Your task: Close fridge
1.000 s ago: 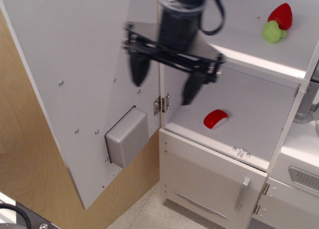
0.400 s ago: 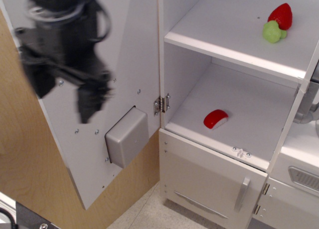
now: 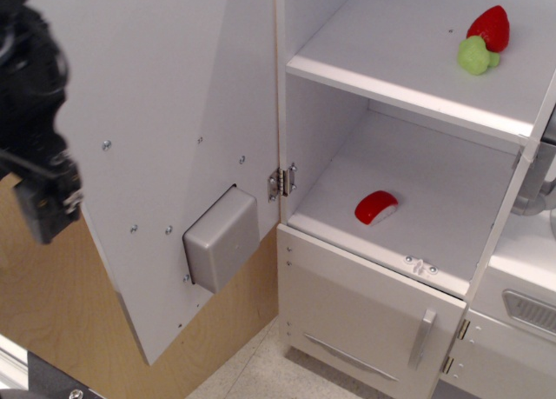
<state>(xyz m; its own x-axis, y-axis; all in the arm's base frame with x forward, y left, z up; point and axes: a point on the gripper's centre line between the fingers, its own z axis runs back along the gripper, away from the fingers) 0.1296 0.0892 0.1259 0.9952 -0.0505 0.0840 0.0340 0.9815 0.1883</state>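
The fridge (image 3: 408,77) is a white cabinet with white shelves, and it stands open. Its large door (image 3: 174,95) is swung wide to the left and shows its inner face, with the grey back of the dispenser box (image 3: 220,238) and a metal hinge (image 3: 280,182). The door's handle is hidden on its far side. My gripper (image 3: 39,216) is a dark, blurred shape at the far left edge, just past the door's outer edge and in front of the plywood. Only one finger (image 3: 45,209) shows, so its opening is unclear.
A red strawberry (image 3: 489,25) and a green item (image 3: 474,56) lie on the upper shelf. A red and white item (image 3: 375,207) lies on the lower shelf. Below is a smaller white door (image 3: 365,316) with a short silver handle (image 3: 422,336). A plywood panel (image 3: 52,312) stands behind the open door.
My gripper has swept left from in front of the hinge, across the door's inner face, to the door's outer edge. The door has not moved.
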